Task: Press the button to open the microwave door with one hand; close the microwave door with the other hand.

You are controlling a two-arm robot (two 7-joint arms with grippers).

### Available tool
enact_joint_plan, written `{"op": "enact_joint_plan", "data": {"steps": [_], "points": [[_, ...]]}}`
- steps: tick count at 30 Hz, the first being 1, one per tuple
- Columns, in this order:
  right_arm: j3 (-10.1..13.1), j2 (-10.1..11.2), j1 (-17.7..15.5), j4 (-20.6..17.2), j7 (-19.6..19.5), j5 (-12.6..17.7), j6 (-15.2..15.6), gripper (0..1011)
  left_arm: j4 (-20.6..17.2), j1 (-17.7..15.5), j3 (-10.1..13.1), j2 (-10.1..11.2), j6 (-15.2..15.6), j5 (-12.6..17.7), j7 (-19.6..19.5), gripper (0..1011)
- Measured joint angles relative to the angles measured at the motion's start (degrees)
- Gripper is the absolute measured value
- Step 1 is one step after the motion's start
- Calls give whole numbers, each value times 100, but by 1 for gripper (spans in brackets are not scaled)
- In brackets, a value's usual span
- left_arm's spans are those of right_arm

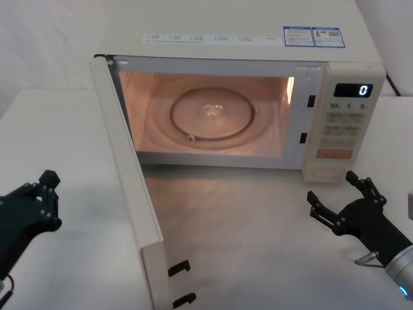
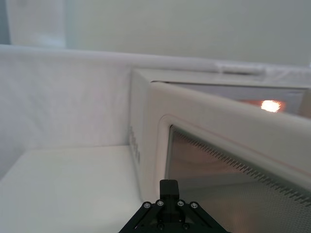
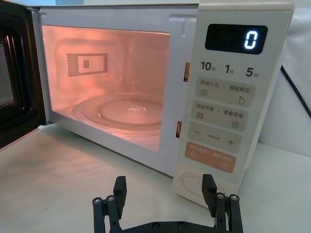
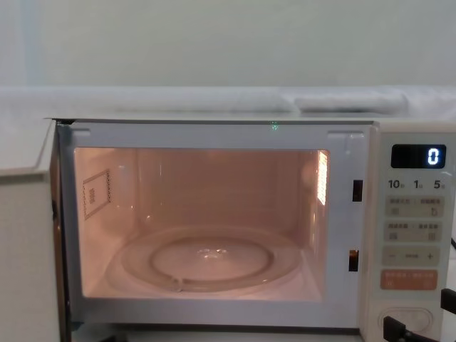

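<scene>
Right hand [image 1: 338, 197] wide open, empty, near the button [image 3: 200, 184].

Cream-white microwave door [image 1: 132, 187] swung fully open to the left, edge-on toward the front; wide cream oval button [image 3: 200, 184] low on the control panel, unpressed.

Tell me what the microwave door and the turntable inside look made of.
Microwave door: cream shell, likely smooth moulded plastic with a soft sheen; its window looks like dark glass over perforated metal mesh. Turntable: apparently clear glass, see-through with glinting highlights.
</scene>
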Motion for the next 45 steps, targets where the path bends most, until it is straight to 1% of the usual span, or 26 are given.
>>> {"op": "enact_joint_plan", "data": {"steps": [1,2,3,6,7,9,10,13,14,17,18,19,20,24,25,30,31,33,35,37,38,39,40,41,43,45], "points": [[0,0,0,0,0,0,0,1002,-23,0,-51,73,45,-151,-98,0],[0,0,0,0,0,0,0,1002,-33,-2,-70,108,72,-226,-142,0],[0,0,0,0,0,0,0,1002,-48,-16,-87,192,120,-331,-237,0],[0,0,0,0,0,0,0,1002,-60,-48,-79,303,173,-426,-342,0],[0,0,0,0,0,0,0,1002,-64,-84,-43,369,204,-479,-397,0],[0,0,0,0,0,0,0,1002,-64,-135,-1,416,239,-544,-450,0],[0,0,0,0,0,0,0,1002,-53,-205,57,453,268,-618,-502,0],[0,0,0,0,0,0,0,1002,-17,-320,166,494,310,-737,-574,0],[0,0,0,0,0,0,0,1002,2,-416,255,524,337,-785,-602,0],[0,0,0,0,0,0,0,1002,27,-541,378,565,375,-836,-636,0],[0,0,0,0,0,0,0,1002,42,-634,468,589,404,-863,-650,0],[0,0,0,0,0,0,0,1002,51,-686,517,602,422,-872,-653,0],[-1,0,0,0,0,0,0,1002,68,-788,612,626,452,-879,-655,0],[0,0,0,0,0,0,0,1002,105,-985,804,676,515,-867,-650,0],[0,0,0,0,0,0,0,1002,126,-1086,908,695,545,-853,-646,0],[0,0,0,0,0,0,0,1002,196,-1372,1202,747,625,-779,-597,0],[0,0,0,0,0,0,0,1002,222,-1481,1318,762,657,-745,-580,0],[0,0,0,0,1,0,0,1002,254,-1589,1434,775,696,-716,-565,0],[0,0,0,0,0,0,0,1002,279,-1680,1527,781,731,-693,-553,0],[0,0,0,0,0,0,0,1002,347,-1879,1737,792,793,-644,-528,0],[0,0,0,0,0,0,0,1002,366,-1921,1786,792,806,-630,-520,0],[0,0,0,0,0,0,0,1002,366,-1921,1786,792,806,-630,-520,0],[0,0,0,0,0,0,0,1002,400,-2013,1870,789,831,-608,-494,0],[0,0,0,0,0,0,0,1002,434,-2100,1963,775,857,-579,-460,0],[0,-1,0,0,0,0,0,1002,466,-2183,2039,757,865,-545,-418,0],[0,0,0,0,0,0,0,1002,522,-2312,2183,708,864,-446,-311,0]]}}
